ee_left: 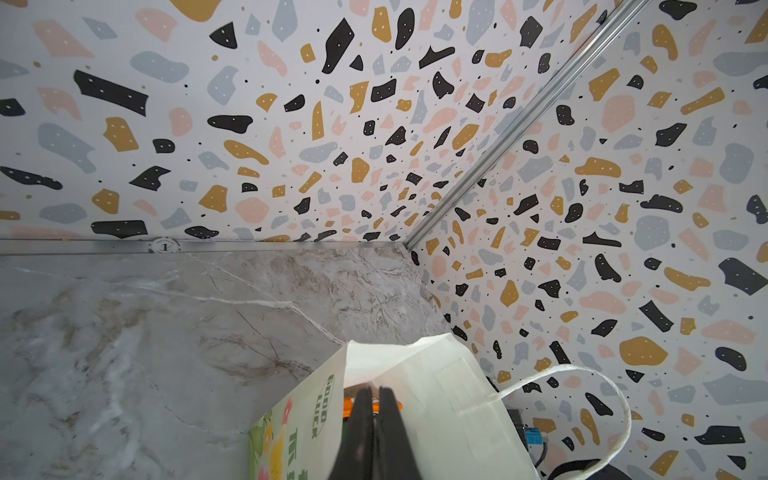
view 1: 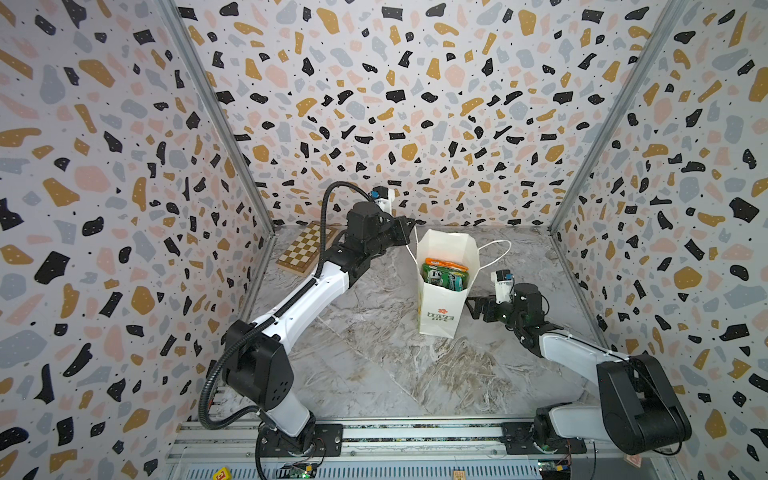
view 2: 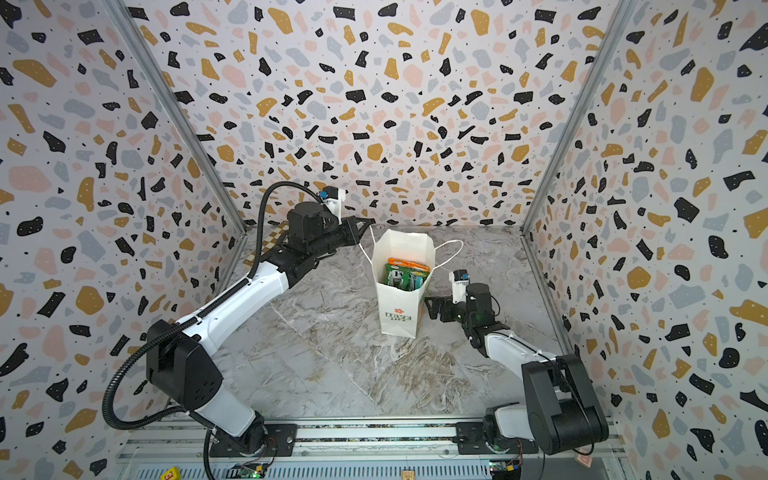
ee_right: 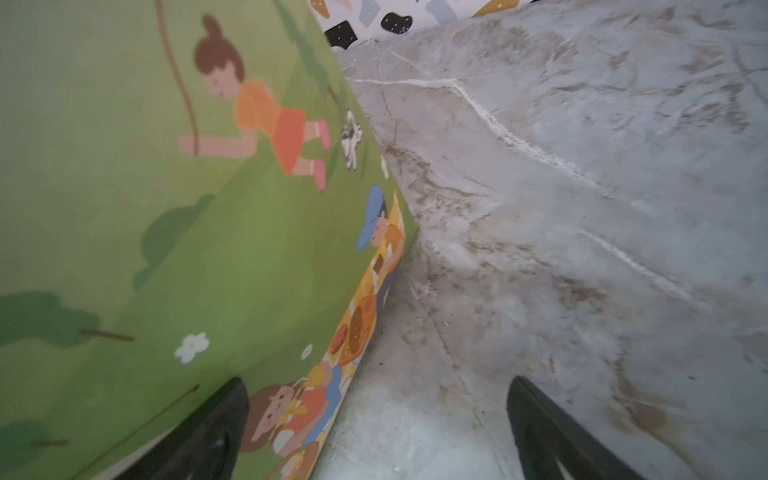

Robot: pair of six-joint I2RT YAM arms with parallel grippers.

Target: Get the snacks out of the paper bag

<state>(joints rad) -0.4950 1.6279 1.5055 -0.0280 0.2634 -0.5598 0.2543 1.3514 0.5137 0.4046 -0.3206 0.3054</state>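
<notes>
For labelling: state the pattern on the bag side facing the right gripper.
Green, cartoon children: paper bag, right wrist view.

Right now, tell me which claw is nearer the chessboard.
Left. The left claw is between the chessboard and the paper bag's rim; the right claw is beyond the bag.

Snacks [view 1: 444, 274] in paper bag [view 1: 438, 311] at table [view 1: 374, 365] ctr, chessboard [view 1: 305, 247] back-left, right end effector [view 1: 472, 307] just R of bag.

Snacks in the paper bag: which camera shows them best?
Both top views: they look into the open paper bag at green and orange snacks. The left wrist view catches an orange sliver; the right wrist view shows only the bag's outside.
</notes>
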